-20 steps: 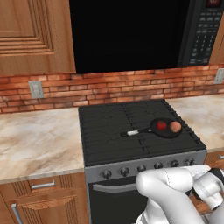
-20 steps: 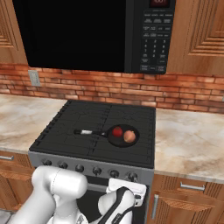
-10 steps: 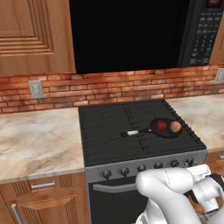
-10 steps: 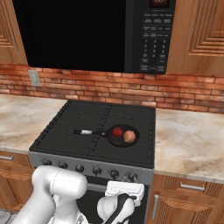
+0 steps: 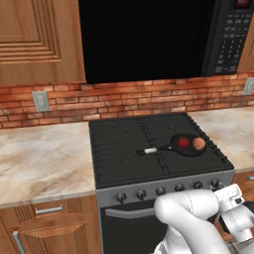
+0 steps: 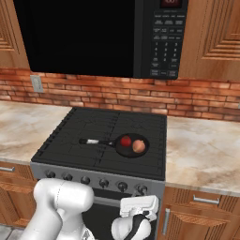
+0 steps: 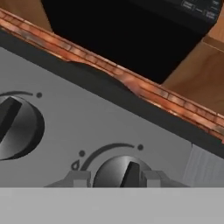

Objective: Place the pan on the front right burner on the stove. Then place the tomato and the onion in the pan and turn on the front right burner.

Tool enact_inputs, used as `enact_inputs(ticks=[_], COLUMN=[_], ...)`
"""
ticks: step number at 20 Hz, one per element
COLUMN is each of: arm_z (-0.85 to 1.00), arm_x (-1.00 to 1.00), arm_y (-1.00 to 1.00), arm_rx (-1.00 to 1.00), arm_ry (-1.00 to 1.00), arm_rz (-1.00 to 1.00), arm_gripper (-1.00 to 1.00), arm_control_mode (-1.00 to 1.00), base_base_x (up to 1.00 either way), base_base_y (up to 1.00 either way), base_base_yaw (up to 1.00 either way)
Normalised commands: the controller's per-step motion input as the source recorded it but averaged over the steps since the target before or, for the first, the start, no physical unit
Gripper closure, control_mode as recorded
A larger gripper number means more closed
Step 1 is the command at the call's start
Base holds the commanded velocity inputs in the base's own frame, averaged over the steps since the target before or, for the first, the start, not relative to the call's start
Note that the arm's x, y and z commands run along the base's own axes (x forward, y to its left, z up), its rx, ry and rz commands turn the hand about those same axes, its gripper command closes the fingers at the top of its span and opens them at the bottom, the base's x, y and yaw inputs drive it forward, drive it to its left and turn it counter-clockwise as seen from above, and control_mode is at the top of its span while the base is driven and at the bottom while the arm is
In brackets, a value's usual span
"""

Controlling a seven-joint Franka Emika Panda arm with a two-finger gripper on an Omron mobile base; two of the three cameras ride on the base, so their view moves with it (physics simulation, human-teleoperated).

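Note:
The black pan sits on the front right burner of the stove, its handle pointing left. Inside it lie the red tomato and the tan onion, side by side. My gripper is low at the stove's steel front, at the rightmost knob. Its two fingertips press against that knob's sides. The knob's ridge stands slightly tilted from upright.
A second knob sits left of the held one on the grey panel. Marble counters flank the stove. A black microwave hangs above, with a brick backsplash behind and wooden drawers below the counters.
My hand has tilted and sunk a little by the row of knobs at the stove's front right. Pan, tomato and onion have not moved.

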Motion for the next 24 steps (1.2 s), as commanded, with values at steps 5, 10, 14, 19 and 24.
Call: enact_inputs(ticks=[5,10,14,19,24], arm_z=[0.00,0.00,0.00,0.00,0.00], arm_x=[0.16,0.12,0.08,0.02,0.00], arm_y=[0.14,0.15,0.18,0.28,0.43], arm_rx=[-0.41,-0.44,-0.46,-0.54,-0.68], arm_ry=[-0.16,-0.17,-0.18,-0.23,-0.26], arm_rz=[0.00,0.00,0.00,0.00,0.00], arm_gripper=[1.00,1.00,1.00,1.00,1.00], arm_control_mode=[-1.00,-1.00,-1.00,-1.00,-1.00], base_base_x=[0.00,0.00,0.00,0.00,0.00], base_base_y=[0.00,0.00,0.00,0.00,0.00], base_base_yaw=[0.00,0.00,0.00,0.00,0.00])
